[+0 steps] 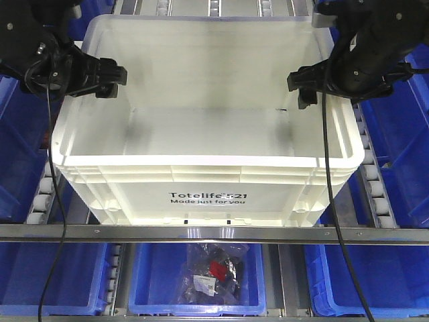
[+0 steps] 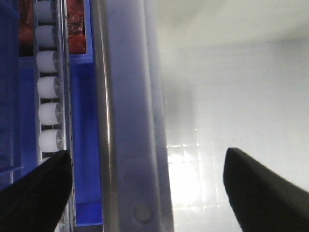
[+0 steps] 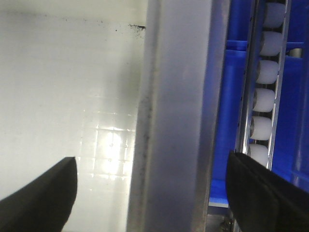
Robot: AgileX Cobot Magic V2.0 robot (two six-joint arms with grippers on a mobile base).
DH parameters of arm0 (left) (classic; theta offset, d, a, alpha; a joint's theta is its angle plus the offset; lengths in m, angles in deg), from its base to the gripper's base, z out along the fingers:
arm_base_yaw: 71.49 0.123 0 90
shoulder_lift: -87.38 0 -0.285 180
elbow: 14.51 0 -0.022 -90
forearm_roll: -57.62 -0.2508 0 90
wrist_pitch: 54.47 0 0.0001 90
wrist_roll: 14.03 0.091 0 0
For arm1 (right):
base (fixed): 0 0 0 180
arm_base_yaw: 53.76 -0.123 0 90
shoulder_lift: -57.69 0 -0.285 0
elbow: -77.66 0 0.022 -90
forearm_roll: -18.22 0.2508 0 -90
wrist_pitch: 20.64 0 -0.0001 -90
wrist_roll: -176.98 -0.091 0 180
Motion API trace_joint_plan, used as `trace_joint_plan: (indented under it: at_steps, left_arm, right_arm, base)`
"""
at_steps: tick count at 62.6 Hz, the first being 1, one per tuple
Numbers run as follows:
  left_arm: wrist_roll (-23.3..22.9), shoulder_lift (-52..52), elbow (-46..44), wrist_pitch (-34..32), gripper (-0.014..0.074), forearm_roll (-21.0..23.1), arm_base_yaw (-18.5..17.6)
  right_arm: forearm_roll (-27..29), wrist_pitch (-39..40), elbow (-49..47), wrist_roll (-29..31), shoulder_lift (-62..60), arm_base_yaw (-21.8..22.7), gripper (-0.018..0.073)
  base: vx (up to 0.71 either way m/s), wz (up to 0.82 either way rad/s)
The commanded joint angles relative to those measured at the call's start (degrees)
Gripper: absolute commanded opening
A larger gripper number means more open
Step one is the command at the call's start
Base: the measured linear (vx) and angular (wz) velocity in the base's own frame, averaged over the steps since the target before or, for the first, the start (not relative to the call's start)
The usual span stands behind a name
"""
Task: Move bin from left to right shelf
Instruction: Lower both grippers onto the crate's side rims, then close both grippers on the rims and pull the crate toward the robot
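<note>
Your left gripper stands open, with the left rim of the white Totelife bin between its fingers. Your right gripper is open in the same way around the right rim. The bin sits on the shelf between roller tracks, with blue bins beside it.

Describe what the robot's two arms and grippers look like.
The left arm and right arm are matte black with bulky, rounded housings. The left gripper and right gripper are black too, with flat, tapering fingers. A thin black cable hangs from each arm. No markings are visible.
</note>
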Motion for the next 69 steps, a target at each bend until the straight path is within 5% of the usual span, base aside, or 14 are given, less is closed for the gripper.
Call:
trace_joint_plan:
  at_steps: [1, 28, 69]
  left_arm:
    - [-0.67, 1.98, -2.04, -1.51, 0.0594, -0.21, 0.17]
    - [-0.61, 2.04, -2.04, 0.00, 0.0563, -0.21, 0.17]
    - [-0.61, 2.13, -2.04, 0.66, 0.0267, -0.21, 0.17]
  right_arm:
    - [-1.29, 0.97, -2.24, -0.02, -1.95, 0.04, 0.0594]
    - [-2.09, -0.39, -2.41, -1.50, -2.05, 0.04, 0.0522]
    - [-2.14, -1.81, -2.41, -1.56, -3.09, -0.02, 0.0205]
  base:
    - [0.00, 0.00]
    - [0.00, 0.00]
    - [0.00, 0.00]
